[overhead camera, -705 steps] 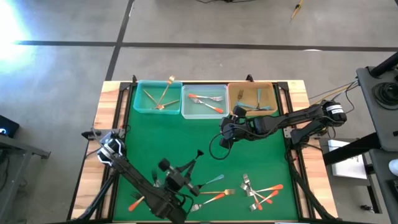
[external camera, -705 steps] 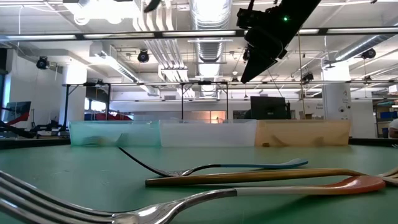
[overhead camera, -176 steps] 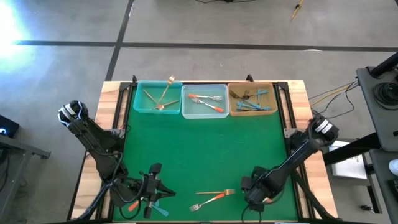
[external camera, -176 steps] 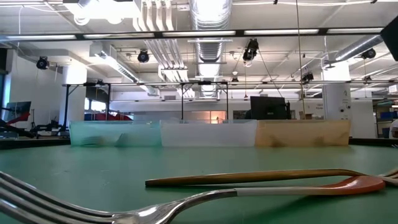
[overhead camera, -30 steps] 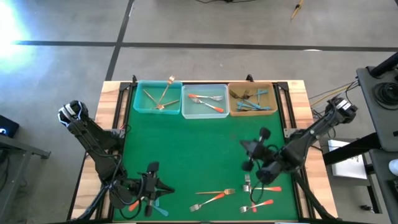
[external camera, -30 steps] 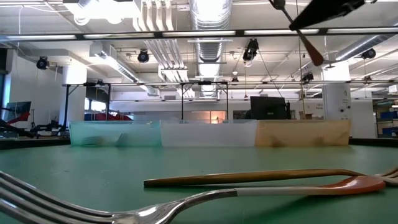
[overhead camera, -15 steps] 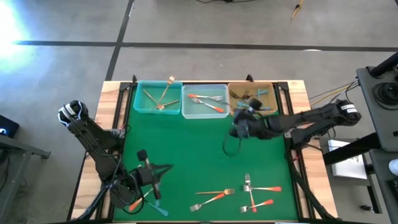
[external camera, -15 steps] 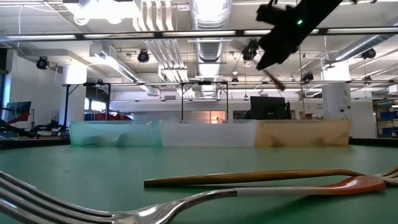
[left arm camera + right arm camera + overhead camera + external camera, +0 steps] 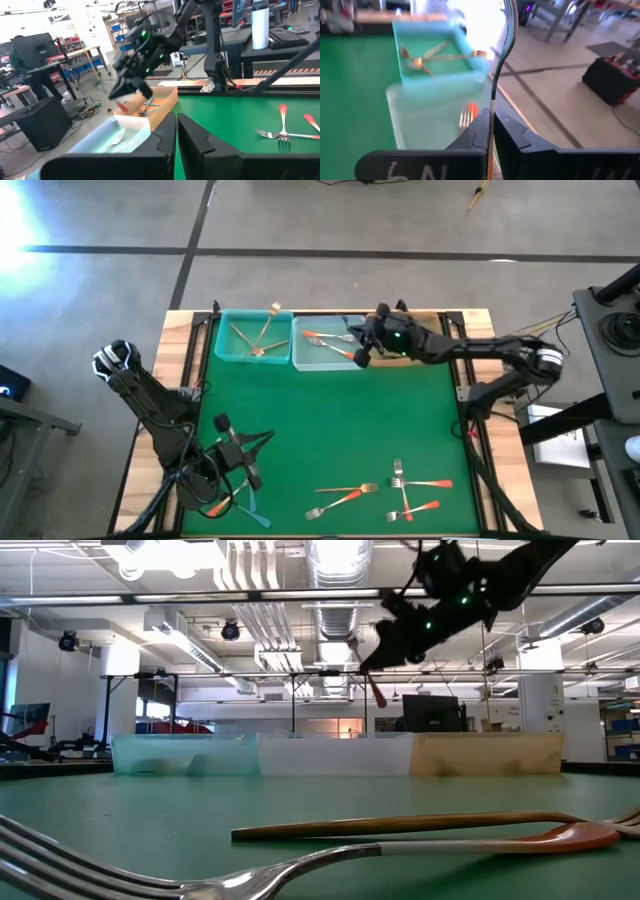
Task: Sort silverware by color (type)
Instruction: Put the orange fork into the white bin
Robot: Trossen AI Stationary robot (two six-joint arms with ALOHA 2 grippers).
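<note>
The orange-handled fork [image 9: 501,55] is pinched in the closed right gripper [image 9: 362,350], hanging over the clear middle bin [image 9: 328,361] at twelve o'clock on the table, where two orange forks already lie. The teal bin [image 9: 222,340] at eleven holds gold forks and the tan bin [image 9: 440,330] at one is partly hidden by the arm. About five forks [image 9: 400,485] wait on the green mat [image 9: 330,420] around five o'clock, so the sort looks about halfway; the left gripper [image 9: 245,470], at seven, is closed on nothing.
</note>
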